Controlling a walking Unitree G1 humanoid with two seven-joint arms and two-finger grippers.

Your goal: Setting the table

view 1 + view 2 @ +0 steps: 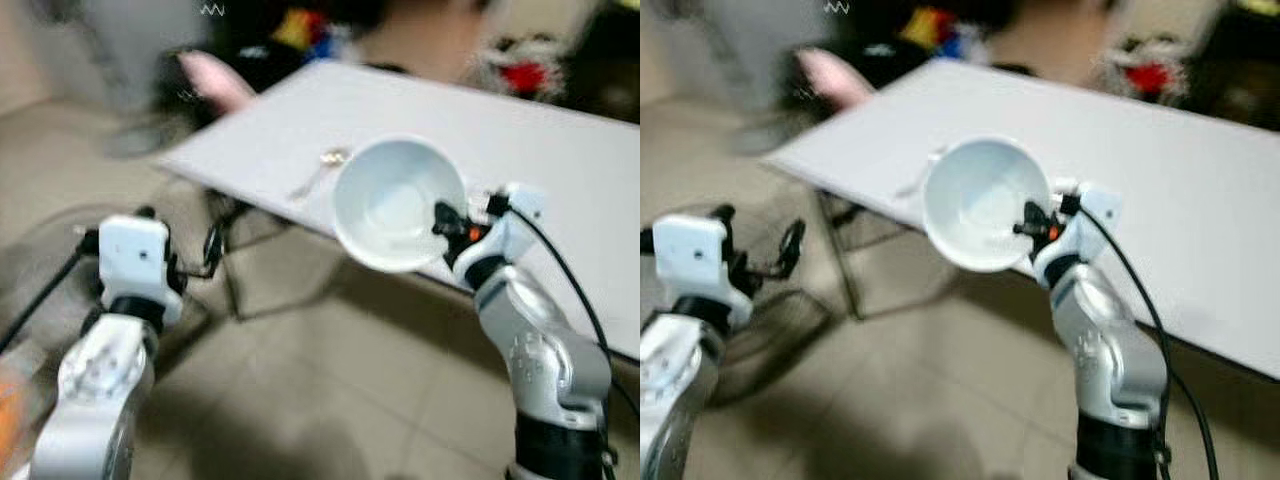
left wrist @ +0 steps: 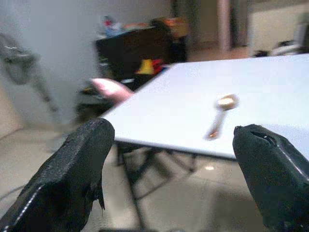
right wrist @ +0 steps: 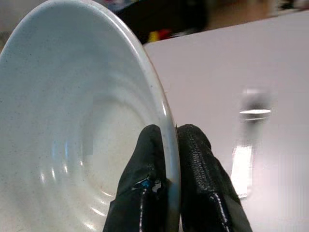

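A pale blue-white bowl (image 1: 395,205) hangs tilted in the air at the near edge of the white table (image 1: 560,150). My right gripper (image 1: 447,222) is shut on its rim, one finger (image 3: 149,159) inside and one outside. A metal spoon (image 1: 322,170) lies on the table just left of the bowl, also seen as the spoon (image 2: 219,113) in the left wrist view. My left gripper (image 2: 171,145) is open and empty, held high to the left, short of the table's corner.
The table stands on dark folding legs (image 1: 232,270) over a beige tiled floor (image 1: 320,390). Beyond the table sit dark furniture and blurred colourful clutter (image 1: 300,30). A pink object (image 1: 215,80) lies off the table's far left corner.
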